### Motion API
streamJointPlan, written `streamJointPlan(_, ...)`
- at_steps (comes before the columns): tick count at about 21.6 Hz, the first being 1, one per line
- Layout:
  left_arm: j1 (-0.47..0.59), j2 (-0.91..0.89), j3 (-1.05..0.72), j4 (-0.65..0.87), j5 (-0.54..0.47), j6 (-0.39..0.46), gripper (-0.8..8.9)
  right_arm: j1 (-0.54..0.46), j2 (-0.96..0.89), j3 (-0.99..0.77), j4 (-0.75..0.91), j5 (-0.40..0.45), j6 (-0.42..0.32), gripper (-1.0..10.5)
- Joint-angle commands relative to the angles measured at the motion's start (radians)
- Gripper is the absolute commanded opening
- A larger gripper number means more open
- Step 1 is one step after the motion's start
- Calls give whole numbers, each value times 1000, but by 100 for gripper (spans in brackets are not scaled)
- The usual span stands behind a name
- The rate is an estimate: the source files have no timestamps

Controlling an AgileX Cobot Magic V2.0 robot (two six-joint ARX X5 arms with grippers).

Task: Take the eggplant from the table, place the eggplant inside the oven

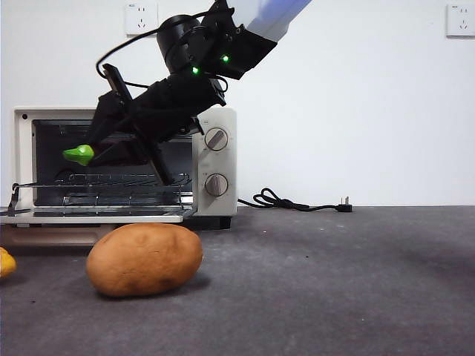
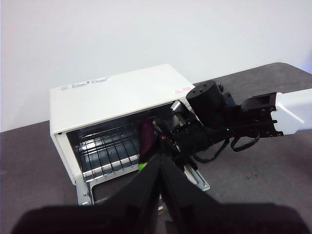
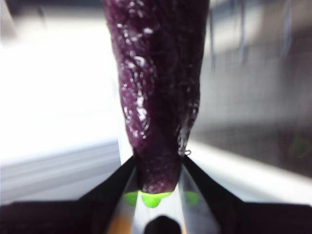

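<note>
The cream-white oven [image 1: 215, 119] stands at the back left with its door [image 1: 89, 215] folded down. My right gripper [image 1: 95, 152] reaches into the opening above the wire rack [image 1: 111, 182], shut on the dark purple eggplant [image 3: 158, 87]. In the front view only its green stem cap [image 1: 78, 154] shows. The left wrist view looks down on the oven [image 2: 112, 90], the eggplant [image 2: 145, 139] in its mouth and the right gripper [image 2: 163, 139]. My left gripper [image 2: 158, 158] hangs above the oven's front, shut and empty.
A fat brown potato [image 1: 145, 258] lies on the dark grey table [image 1: 334, 282] in front of the open door. A yellow object [image 1: 4, 261] peeks in at the left edge. The oven's black power cord [image 1: 297, 202] lies to its right by the wall.
</note>
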Motion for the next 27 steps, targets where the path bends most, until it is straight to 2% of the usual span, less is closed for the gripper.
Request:
streamJointPlan(1, -14, -5, -7, -8, -4, 15, -5, 4, 14, 2, 24, 93, 41, -12)
streamJointPlan(5, -36, -5, -7, -15, -7, 24, -5, 10, 14, 2, 24, 212, 40, -12)
streamJointPlan(11, -52, -5, -7, -18, -10, 28, -5, 14, 14, 2, 51, 307, 23, 12)
streamJointPlan(12, -55, -5, -7, -18, -10, 29, -5, 14, 14, 2, 66, 312, 18, 34)
streamJointPlan(16, -63, -5, -7, -18, -10, 29, -5, 14, 14, 2, 98, 331, 0, 258)
streamJointPlan(22, -75, -5, -7, -21, -10, 30, -5, 14, 14, 2, 98, 341, -26, 266)
streamJointPlan(24, -79, -5, -7, -29, -11, 30, -5, 14, 14, 2, 99, 340, -31, 314)
streamJointPlan(27, -83, -5, -7, -36, -11, 30, -5, 14, 14, 2, 98, 341, -52, 321)
